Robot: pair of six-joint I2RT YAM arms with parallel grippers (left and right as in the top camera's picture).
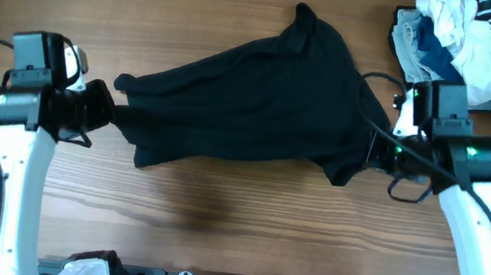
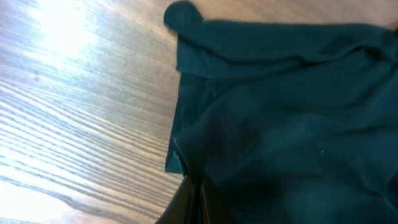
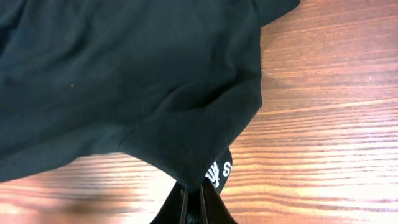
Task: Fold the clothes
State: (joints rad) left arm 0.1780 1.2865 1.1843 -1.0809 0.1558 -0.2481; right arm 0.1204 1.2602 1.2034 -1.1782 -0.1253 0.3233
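The clothes (image 1: pixel 250 101) are one plain black garment, stretched between my two arms above the middle of the wooden table. At its left end my left gripper (image 1: pixel 115 114) is shut on the fabric, which in the left wrist view (image 2: pixel 280 124) spreads away from the closed fingers (image 2: pixel 198 202). My right gripper (image 1: pixel 370 157) is shut on the garment's right edge. The right wrist view shows black cloth (image 3: pixel 124 81) pinched between the fingers (image 3: pixel 198 205), with white lettering (image 3: pixel 217 171) on a tab just beside them.
A heap of white, black-lettered and light-blue clothes (image 1: pixel 468 43) lies at the table's back right corner, close behind my right arm. Bare wooden tabletop (image 1: pixel 217 219) runs along the front under the garment.
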